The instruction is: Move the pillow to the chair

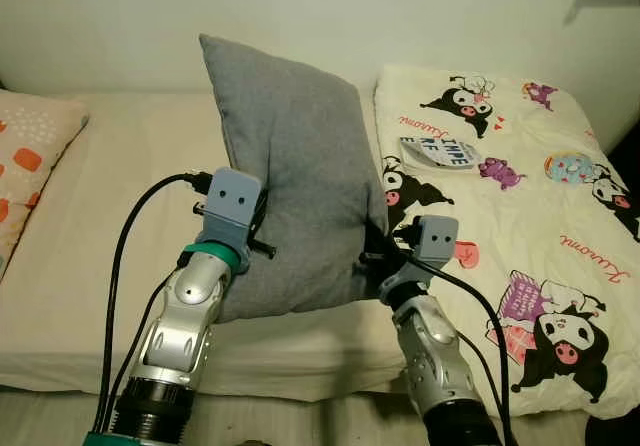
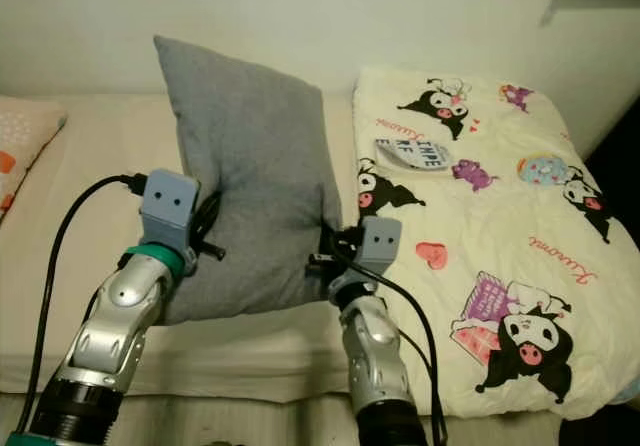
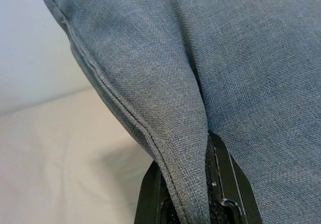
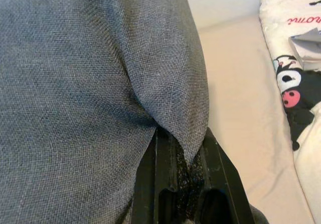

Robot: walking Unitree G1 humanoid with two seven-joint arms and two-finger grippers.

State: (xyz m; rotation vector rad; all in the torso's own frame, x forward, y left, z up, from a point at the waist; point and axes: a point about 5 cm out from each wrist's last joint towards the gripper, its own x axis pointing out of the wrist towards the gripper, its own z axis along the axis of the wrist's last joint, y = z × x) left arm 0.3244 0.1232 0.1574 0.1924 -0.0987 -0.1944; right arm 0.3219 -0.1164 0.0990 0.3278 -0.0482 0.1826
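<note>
Pillow gripped at both edges, chair trip not begun

Head views: the grey pillow [image 1: 290, 166] stands upright over the bed [image 1: 120, 216], beside a cartoon-print blanket [image 1: 520, 206], left gripper [image 1: 255, 234] and right gripper [image 1: 378, 251] at its lower sides.

Left wrist view: black fingers [image 3: 228, 179] pinch a fold of pillow fabric.

Right wrist view: fingers [image 4: 163, 176] clamp its edge likewise.

Grasp looks done; carrying and placing remain.

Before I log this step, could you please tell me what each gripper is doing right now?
Left gripper: shut on the grey pillow, pinching its edge.
Right gripper: shut on the pillow's opposite edge.
</note>
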